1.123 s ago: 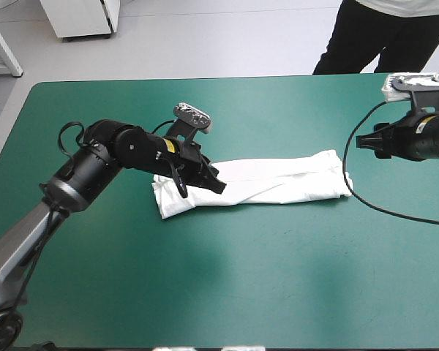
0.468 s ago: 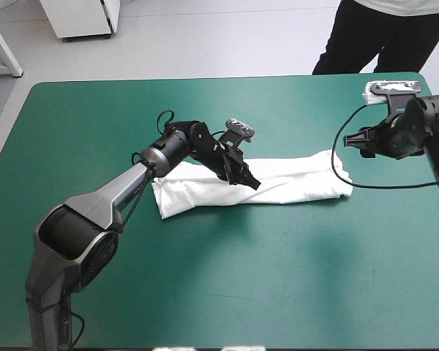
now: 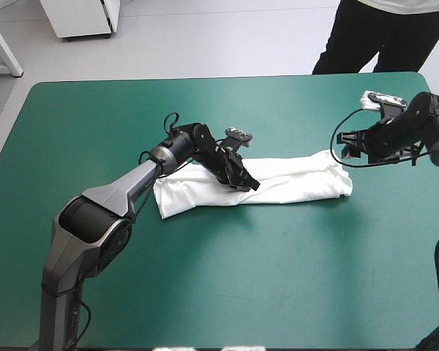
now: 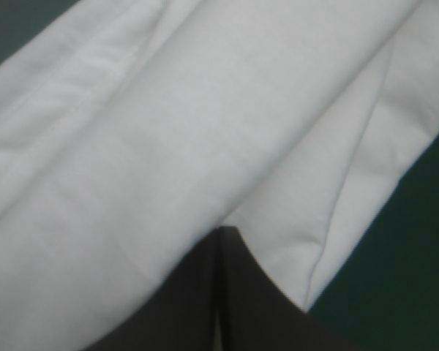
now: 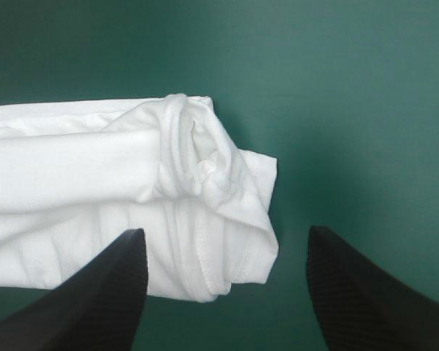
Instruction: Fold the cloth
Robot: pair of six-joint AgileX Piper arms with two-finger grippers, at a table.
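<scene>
Seen only in part in the left wrist view: T-shirt [image 4: 205,131], running off past the picture's edges, its folds soft and blurred. Covered near its middle in the high view by left gripper [image 3: 252,184]. Too small there to judge: finger spread of right gripper [image 3: 342,140]. Cut off in the right wrist view: all of the T-shirt beyond its near end.
</scene>
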